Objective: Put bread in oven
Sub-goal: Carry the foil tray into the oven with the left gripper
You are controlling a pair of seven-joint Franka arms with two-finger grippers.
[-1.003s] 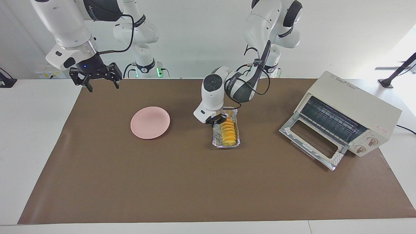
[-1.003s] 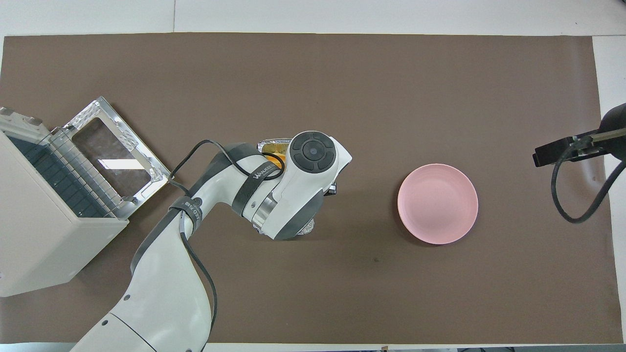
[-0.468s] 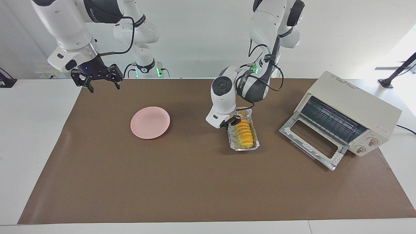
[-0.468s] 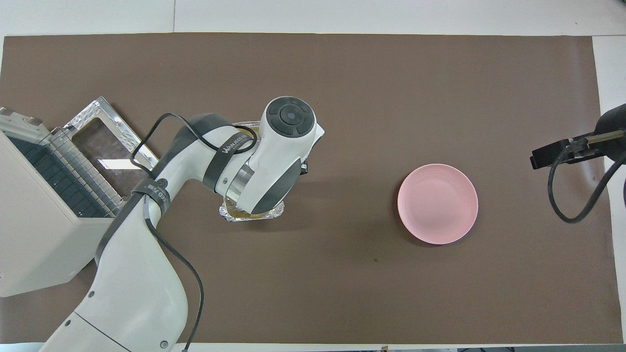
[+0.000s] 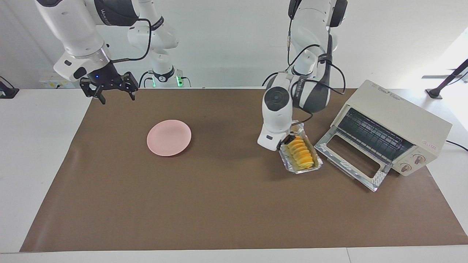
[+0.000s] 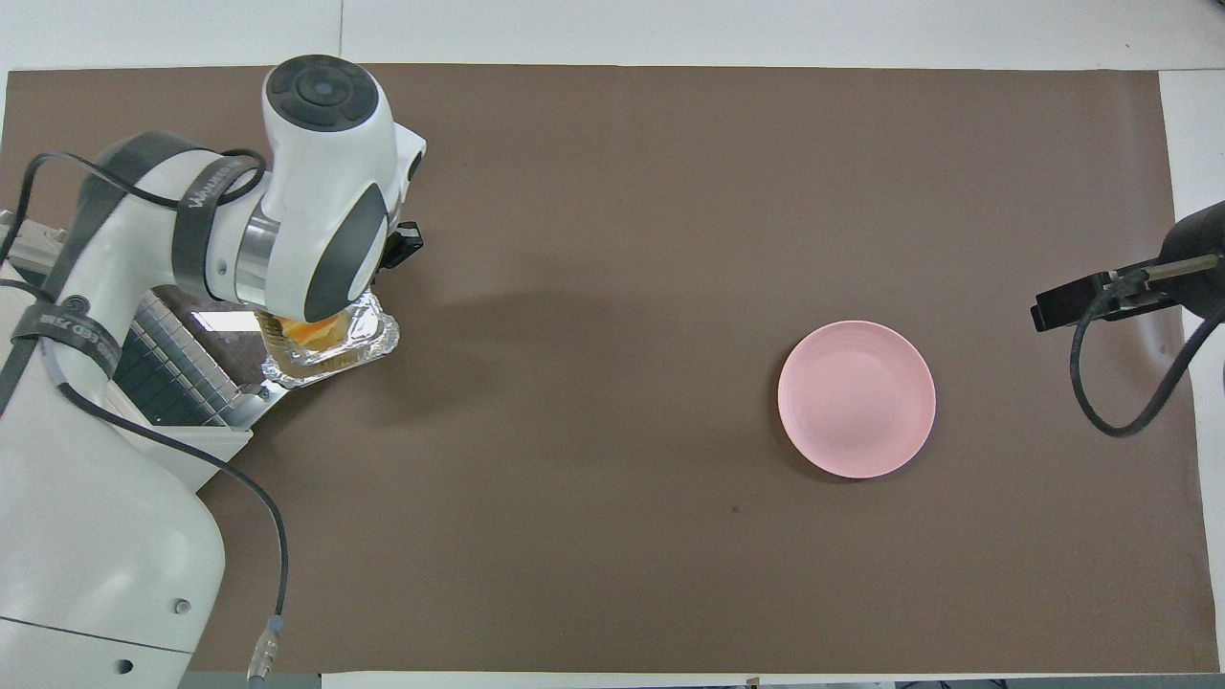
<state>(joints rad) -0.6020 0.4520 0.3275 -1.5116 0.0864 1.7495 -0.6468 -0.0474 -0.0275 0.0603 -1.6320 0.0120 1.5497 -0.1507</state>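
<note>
We see the left gripper (image 5: 286, 141) clamped on the foil tray (image 5: 309, 167) with the bread (image 5: 302, 155) in it, just beside the oven (image 5: 395, 120) door, while the right gripper (image 5: 114, 95) waits, fingers spread, empty.

Oven (image 6: 57, 402) mostly under left arm

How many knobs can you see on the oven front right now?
2: both knobs on the oven front panel beside the open door, one above the other. Overhead, the left arm hides them.
</note>
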